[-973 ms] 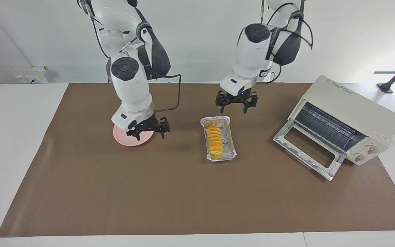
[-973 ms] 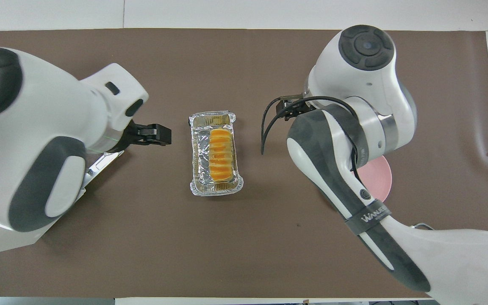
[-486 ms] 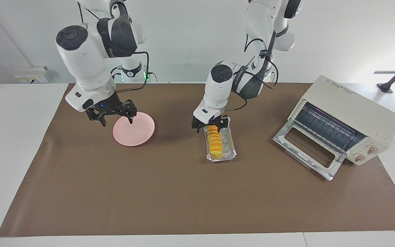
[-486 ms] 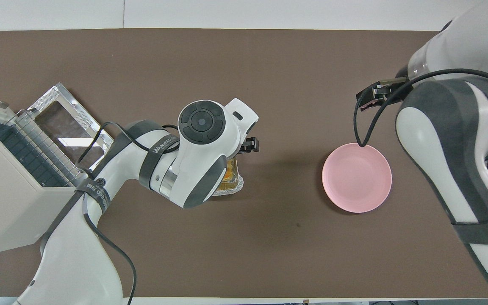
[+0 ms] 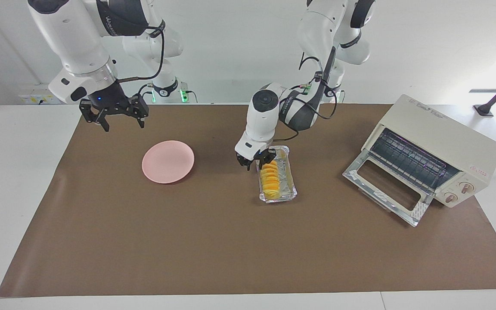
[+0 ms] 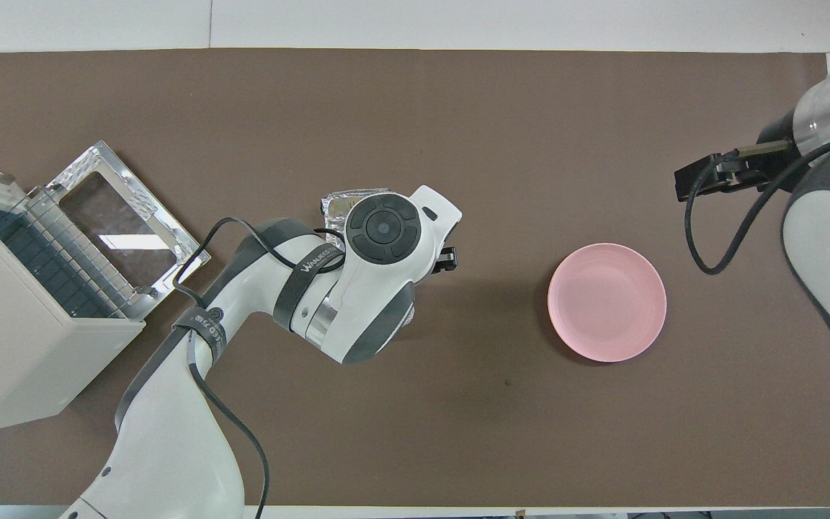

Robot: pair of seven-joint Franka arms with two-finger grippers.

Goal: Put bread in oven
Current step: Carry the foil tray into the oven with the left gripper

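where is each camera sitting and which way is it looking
Facing view: high across the table, facing the robots; both arms, left hand at the bread, right hand raised.
Overhead view: above the robots' end, looking down; left arm covers the bread.
Shared: oven, pink plate, foil tray.

The tray (image 5: 291, 174) is crinkled, shiny foil. The bread (image 5: 270, 180) looks matt and ridged. The oven (image 5: 441, 142) has a smooth cream painted shell; its door (image 5: 385, 189), at its 7 o'clock side in the facing view, is glass framed in bright embossed metal. The plate (image 5: 168, 161) is smooth pink. The table (image 5: 230, 254) carries a matt brown sheet.
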